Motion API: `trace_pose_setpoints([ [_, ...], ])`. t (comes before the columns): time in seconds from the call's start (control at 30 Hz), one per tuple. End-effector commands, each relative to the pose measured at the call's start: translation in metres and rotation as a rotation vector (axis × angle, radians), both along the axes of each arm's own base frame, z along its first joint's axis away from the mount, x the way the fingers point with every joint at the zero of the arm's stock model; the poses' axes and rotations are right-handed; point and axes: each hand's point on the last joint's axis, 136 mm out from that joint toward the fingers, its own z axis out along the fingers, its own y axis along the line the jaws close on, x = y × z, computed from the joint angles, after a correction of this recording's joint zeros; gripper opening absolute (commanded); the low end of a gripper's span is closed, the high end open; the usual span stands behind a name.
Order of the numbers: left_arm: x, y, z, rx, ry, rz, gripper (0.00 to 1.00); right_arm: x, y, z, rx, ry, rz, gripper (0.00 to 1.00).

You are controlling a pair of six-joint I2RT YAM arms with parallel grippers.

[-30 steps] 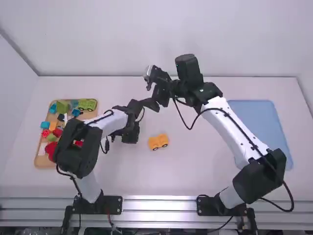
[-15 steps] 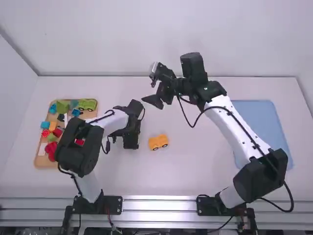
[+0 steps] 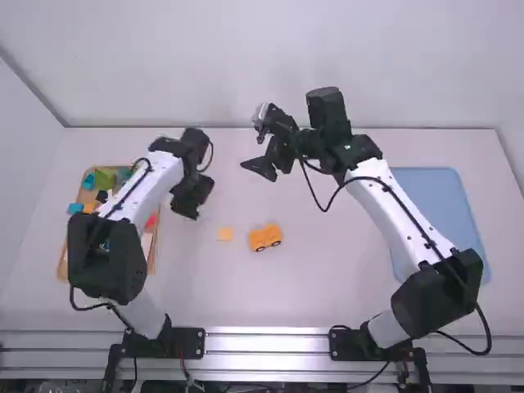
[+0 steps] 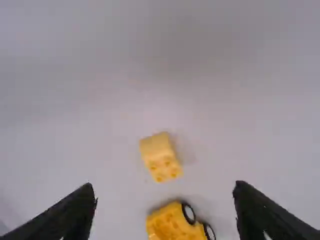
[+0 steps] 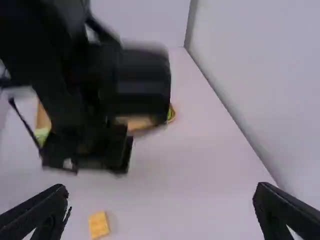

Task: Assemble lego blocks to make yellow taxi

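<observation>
A small yellow-orange block (image 3: 225,234) lies on the table, left of and apart from the yellow wheeled car piece (image 3: 265,237). My left gripper (image 3: 187,214) is over the table behind and left of the block. In the left wrist view its fingers are wide open, the left gripper (image 4: 166,207) having the block (image 4: 161,157) and the wheeled piece (image 4: 175,222) beyond and between its tips. My right gripper (image 3: 259,169) hangs over the table's far middle; in the right wrist view the right gripper (image 5: 161,200) stands open and holds nothing.
A wooden tray (image 3: 75,277) of mixed coloured blocks stands on the left, partly beneath the left arm. On the right lies a blue tray (image 3: 442,213), partly behind the right arm. A wall (image 3: 270,74) rises along the table's far edge.
The left arm has swung back and to the left, uncovering the small block on the table. The right gripper has shifted slightly to the right. The wheeled piece has stayed put.
</observation>
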Motion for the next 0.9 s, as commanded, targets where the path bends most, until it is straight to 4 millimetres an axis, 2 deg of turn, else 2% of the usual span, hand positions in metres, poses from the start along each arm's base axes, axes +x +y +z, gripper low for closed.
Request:
trace_pose_setpoints([
  [0.0,0.017,0.032,0.034,0.176,-0.059,-0.403,0.67,-0.004,-0.002,0.021,0.015,-0.046,0.01,0.99],
  [0.03,0.023,0.035,0.041,0.19,-0.078,-0.477,0.99,-0.005,-0.003,0.019,0.005,-0.052,0.018,0.99],
  [0.13,0.046,0.06,0.057,0.368,-0.107,-0.697,0.99,-0.006,-0.005,0.014,-0.024,-0.074,0.028,0.99],
  [0.2,0.055,0.062,0.06,0.403,-0.125,-0.794,0.99,-0.004,-0.007,0.011,-0.039,-0.079,0.013,0.99],
  [0.27,0.072,0.054,0.062,0.45,-0.165,-1.039,0.99,0.001,-0.009,0.009,-0.056,-0.085,-0.012,0.99],
  [0.33,0.077,0.048,0.058,0.461,-0.18,-1.189,0.99,0.001,-0.01,0.008,-0.062,-0.077,-0.022,0.99],
  [0.37,0.081,0.04,0.056,0.452,-0.204,-1.333,0.99,0.001,-0.011,0.005,-0.068,-0.05,-0.037,0.99],
  [0.47,0.073,0.005,0.04,0.362,-0.292,-1.75,0.99,-0.005,-0.014,-0.004,-0.096,-0.013,-0.03,0.99],
  [0.53,0.063,-0.013,0.032,0.304,-0.366,-1.965,0.99,-0.008,-0.016,-0.008,-0.113,-0.019,-0.01,0.99],
  [0.57,0.053,-0.027,0.025,0.241,-0.466,-2.118,0.99,-0.01,-0.017,-0.01,-0.126,-0.024,0.001,0.99],
  [0.6,0.049,-0.032,0.024,0.215,-0.515,-2.16,0.99,-0.01,-0.017,-0.011,-0.128,-0.024,0.001,0.99],
  [0.67,0.029,-0.056,0.024,0.096,-0.831,-2.326,0.99,-0.012,-0.018,-0.012,-0.131,-0.012,0.003,0.99],
  [0.77,0.013,-0.062,0.016,0.069,-1.064,-2.391,0.99,-0.013,-0.017,-0.013,-0.132,-0.007,0.006,0.99],
  [0.87,0.006,-0.051,-0.016,0.099,-1.118,-2.352,0.99,-0.014,-0.018,-0.014,-0.13,0.005,0.001,0.99],
])
